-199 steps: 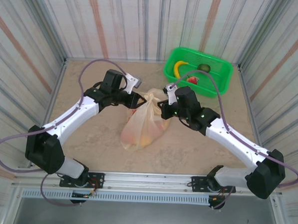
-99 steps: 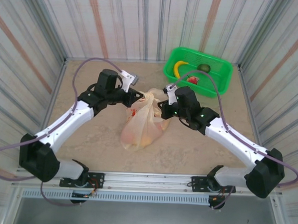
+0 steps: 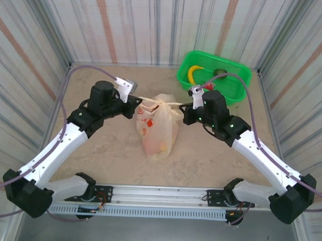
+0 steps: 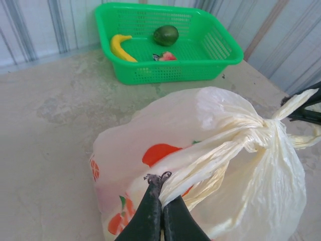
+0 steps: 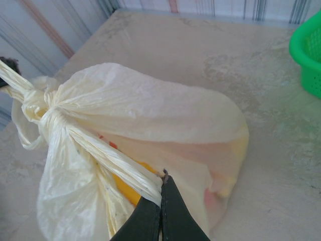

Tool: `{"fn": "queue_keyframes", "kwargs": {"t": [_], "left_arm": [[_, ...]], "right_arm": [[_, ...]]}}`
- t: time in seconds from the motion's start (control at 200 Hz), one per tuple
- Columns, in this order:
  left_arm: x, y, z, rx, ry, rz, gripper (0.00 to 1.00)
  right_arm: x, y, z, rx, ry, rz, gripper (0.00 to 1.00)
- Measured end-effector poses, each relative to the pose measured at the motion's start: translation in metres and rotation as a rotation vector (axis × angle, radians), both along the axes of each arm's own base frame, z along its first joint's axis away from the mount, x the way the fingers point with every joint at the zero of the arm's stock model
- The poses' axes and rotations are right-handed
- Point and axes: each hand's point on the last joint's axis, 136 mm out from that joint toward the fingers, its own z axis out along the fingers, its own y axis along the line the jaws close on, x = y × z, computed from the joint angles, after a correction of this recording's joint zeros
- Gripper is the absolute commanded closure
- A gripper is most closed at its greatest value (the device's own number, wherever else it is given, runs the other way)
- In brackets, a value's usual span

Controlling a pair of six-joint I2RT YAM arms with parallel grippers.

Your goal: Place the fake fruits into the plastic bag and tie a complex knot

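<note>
**Both claws clenched on the tied bag handles**

Overhead view: the plastic bag (image 3: 158, 130) stood mid-frame on the counter (image 3: 100, 149), between the two arms. The left claw (image 3: 136, 101) met the bag's top from the left and the right claw (image 3: 184, 107) met it from the right. The knot (image 3: 161, 103) sat between them, with a twisted strand running out to each side.

Left wrist view: the left claw (image 4: 160, 196) was clamped tight at bottom centre, pinching a pale twisted handle strand (image 4: 210, 160) that ran up and right to the knot (image 4: 268, 125). The far strand ended at a dark tip, cut off by the right edge.

Right wrist view: the right claw (image 5: 161, 187) was likewise pinched on the other strand (image 5: 100, 155), which led up and left to the knot (image 5: 42, 108).

The bag's contents were hard to make out. Orange and red patches showed on the film, and I could not tell print from fruit. A yellow-orange shape lay just behind the right claw's tips, and a pink blur lay low in the bag.

The green basket (image 4: 170, 73), at the overhead view's upper right, was partly crossed by the right arm's cable. It held a banana (image 4: 122, 47), an avocado (image 4: 165, 35) and a small red fruit (image 4: 168, 56).
</note>
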Motion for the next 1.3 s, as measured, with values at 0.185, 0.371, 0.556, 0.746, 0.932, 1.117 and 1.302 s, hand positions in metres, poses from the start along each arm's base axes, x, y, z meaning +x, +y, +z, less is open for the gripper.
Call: {"fn": "queue_keyframes", "kwargs": {"t": [0.185,0.371,0.556,0.746,0.932,1.117,1.302], "left_arm": [[-0.004,0.019,0.034,-0.030,-0.119,0.083,1.00],[0.001,0.047,0.027,-0.052,-0.108,0.184,1.00],[0.012,0.076,-0.019,-0.073,0.020,0.303,1.00],[0.019,0.087,-0.053,-0.129,0.145,0.368,1.00],[0.018,0.099,-0.094,-0.190,0.288,0.427,1.00],[0.018,0.099,-0.115,-0.261,0.375,0.440,1.00],[0.016,0.099,-0.123,-0.277,0.405,0.443,1.00]], "right_arm": [[0.002,-0.001,0.036,0.011,-0.070,0.012,1.00],[0.013,-0.021,0.033,0.015,-0.059,-0.032,1.00],[0.021,-0.047,-0.012,-0.004,0.035,-0.100,1.00],[0.026,-0.071,-0.059,0.030,0.157,-0.194,1.00],[0.019,-0.084,-0.086,0.058,0.192,-0.256,1.00],[0.017,-0.101,-0.106,0.080,0.230,-0.322,1.00],[0.016,-0.102,-0.109,0.084,0.239,-0.329,1.00]]}}
